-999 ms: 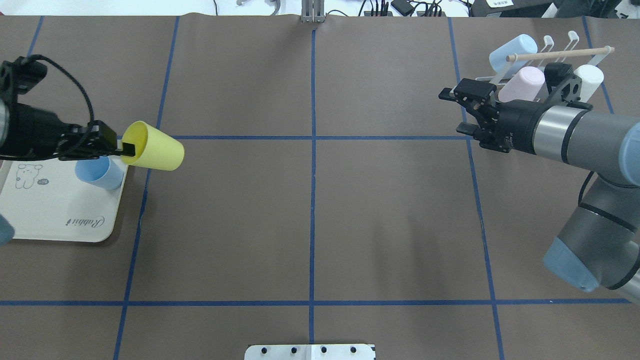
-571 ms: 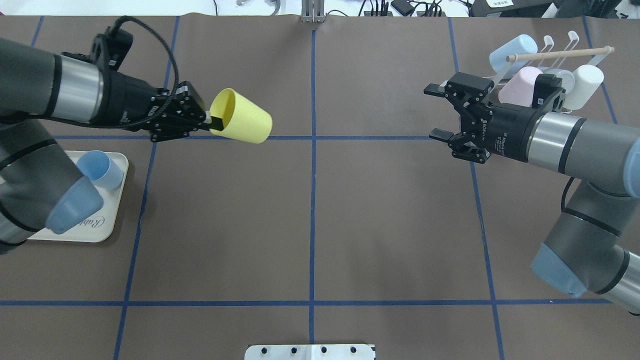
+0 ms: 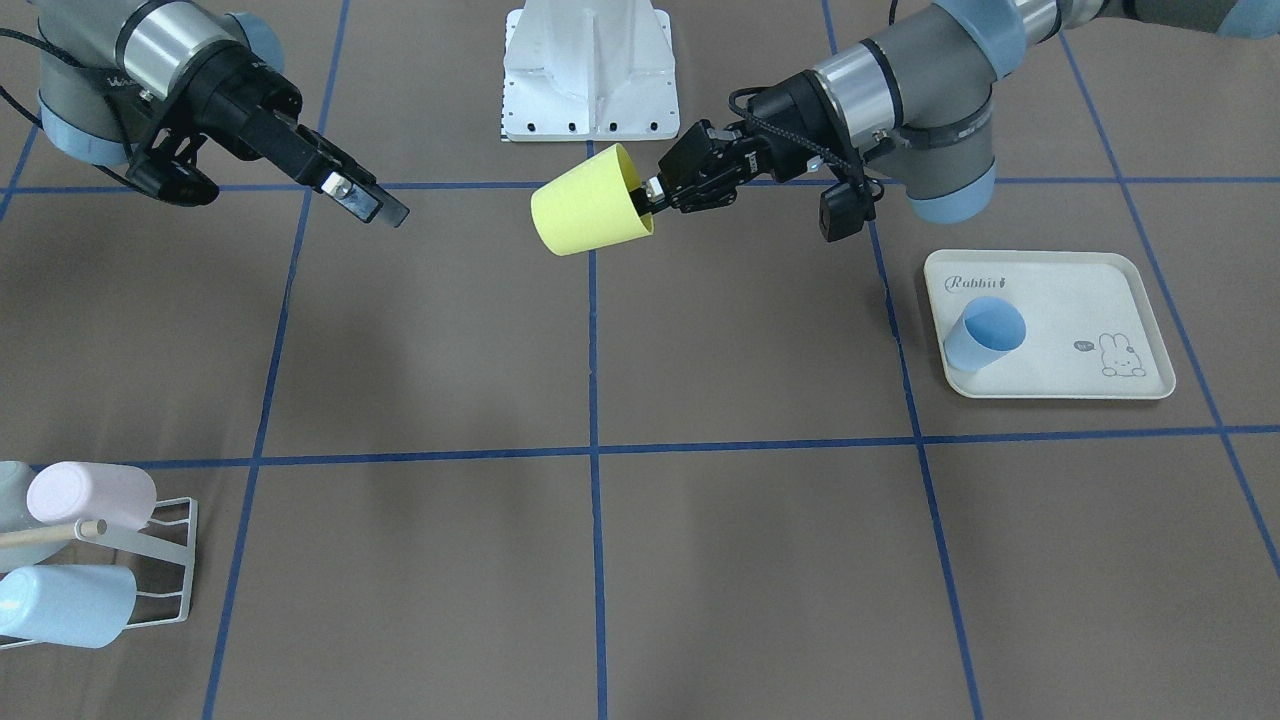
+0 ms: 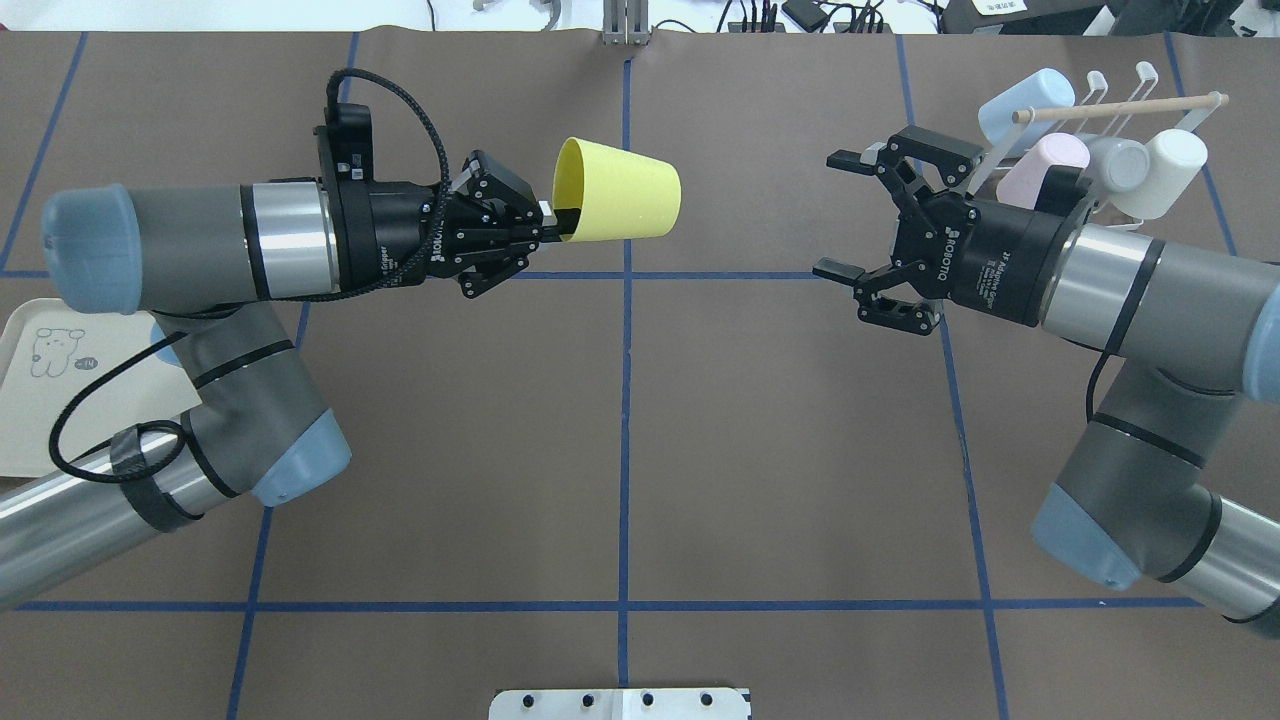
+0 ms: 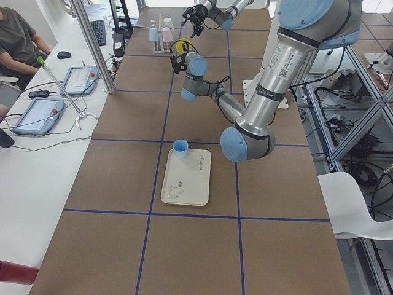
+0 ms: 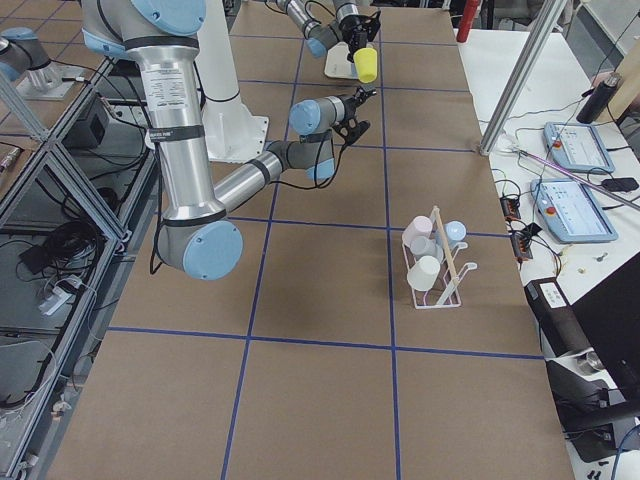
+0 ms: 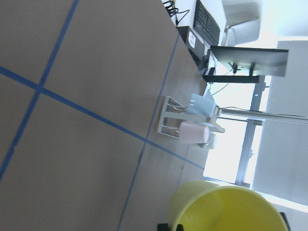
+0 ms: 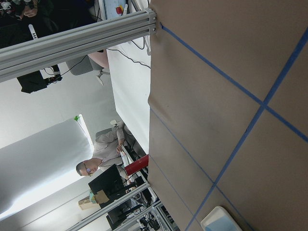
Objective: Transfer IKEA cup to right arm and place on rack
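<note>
A yellow cup lies on its side in the air above the table's centre line, mouth toward the left arm. My left gripper is shut on its rim, one finger inside. The cup also shows in the front view and at the bottom of the left wrist view. My right gripper is open and empty. It faces the cup's base from the right, with a clear gap between. The white wire rack with a wooden dowel stands at the far right, behind the right arm.
The rack holds a light-blue cup, a pink one, a grey one and a white one. A cream rabbit tray with a blue cup lies under the left arm. Blue tape lines cross the brown table.
My left arm has swung from over the tray to the table's centre with the yellow cup in its grip. My right gripper has moved left from the rack, still open.
</note>
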Tool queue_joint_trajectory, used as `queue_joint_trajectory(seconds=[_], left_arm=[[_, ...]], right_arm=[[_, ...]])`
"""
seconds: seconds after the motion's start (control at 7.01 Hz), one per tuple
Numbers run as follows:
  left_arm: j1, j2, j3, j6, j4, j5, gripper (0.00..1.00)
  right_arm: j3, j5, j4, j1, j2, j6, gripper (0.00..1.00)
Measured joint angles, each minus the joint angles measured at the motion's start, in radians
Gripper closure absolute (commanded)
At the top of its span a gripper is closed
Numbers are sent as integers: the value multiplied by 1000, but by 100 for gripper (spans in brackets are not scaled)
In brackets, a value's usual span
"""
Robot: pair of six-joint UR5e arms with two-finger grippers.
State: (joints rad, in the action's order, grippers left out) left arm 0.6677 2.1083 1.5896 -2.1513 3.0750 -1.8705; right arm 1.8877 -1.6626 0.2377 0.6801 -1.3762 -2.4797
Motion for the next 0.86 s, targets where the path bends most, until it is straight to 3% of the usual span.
queue_joint_trajectory(seconds=[0.29,0.86], left_arm=[[-20,41,-63,-57,90,36,100],[-32,108,-115,-89,104,40,100]], right_arm=[[-1,-1,-2,-13,34,-20,0],[1,12,-1,-34,68,-76,0]])
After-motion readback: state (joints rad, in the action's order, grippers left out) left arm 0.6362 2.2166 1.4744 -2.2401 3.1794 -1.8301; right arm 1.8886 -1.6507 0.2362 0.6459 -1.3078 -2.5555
